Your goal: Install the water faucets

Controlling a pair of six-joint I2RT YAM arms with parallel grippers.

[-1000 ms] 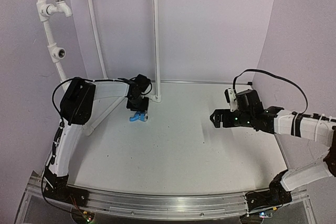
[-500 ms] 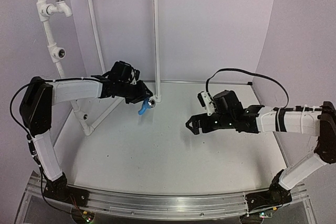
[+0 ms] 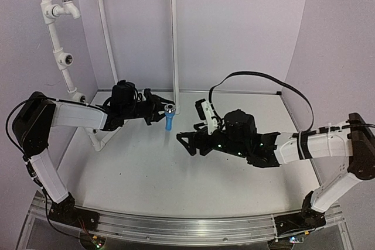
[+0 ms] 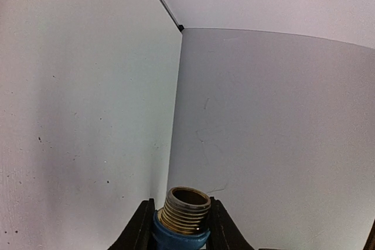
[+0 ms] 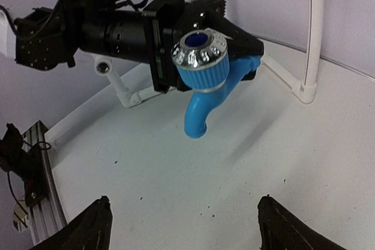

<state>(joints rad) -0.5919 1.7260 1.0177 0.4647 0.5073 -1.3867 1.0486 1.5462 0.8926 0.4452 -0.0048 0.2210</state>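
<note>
The bright blue water faucet [image 3: 169, 120] hangs above the table's back middle with my left gripper [image 3: 158, 112] shut on its body. In the left wrist view its brass threaded end [image 4: 185, 210] sticks out between the black fingers [image 4: 140, 229]. In the right wrist view its ribbed knob [image 5: 199, 52] faces the camera and the spout [image 5: 196, 115] points down. My right gripper [image 3: 186, 142] stands open a short way right of the blue faucet, nothing between its fingertips [image 5: 99, 218]. The white faucet [image 3: 66, 1] sits mounted on the white pipe frame [image 3: 54, 36] at the top left.
Lower on the pipe frame are two round open sockets [image 3: 68, 59], the second one [image 3: 81, 98] near the left arm. A vertical white pipe [image 3: 174, 39] ends in a foot [image 5: 306, 91] just behind the blue faucet. Purple walls close the back and sides.
My left gripper has lifted the blue faucet off the table and carried it right. The right arm has swung left toward it, its jaws standing open.
</note>
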